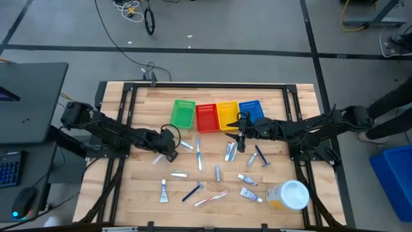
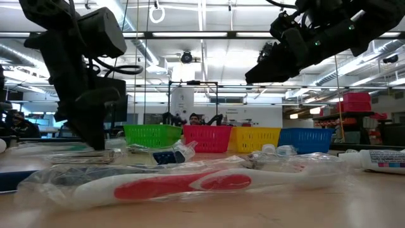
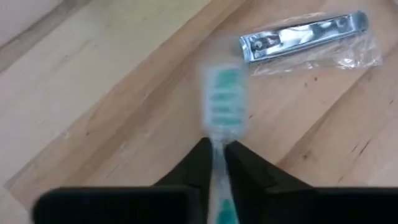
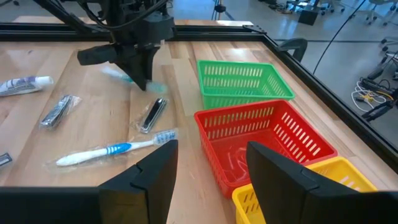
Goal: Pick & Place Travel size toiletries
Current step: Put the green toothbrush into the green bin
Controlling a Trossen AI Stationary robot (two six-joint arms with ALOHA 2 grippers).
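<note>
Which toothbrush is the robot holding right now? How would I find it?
Start at the green basket, the leftmost of the four coloured baskets, and look just in front of it, to the left. There the left gripper pinches a clear toothbrush by its handle. Its bristles are green, while the loose toothbrush lying nearby has blue markings and nothing holding it.

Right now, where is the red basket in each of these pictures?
High view: red basket, upper middle, second from the left in the row of four.
Low view: centre, far across the table.
Left wrist view: not in it.
Right wrist view: right of centre, close to the camera.
Shared landmark: the green basket right beside it.
</note>
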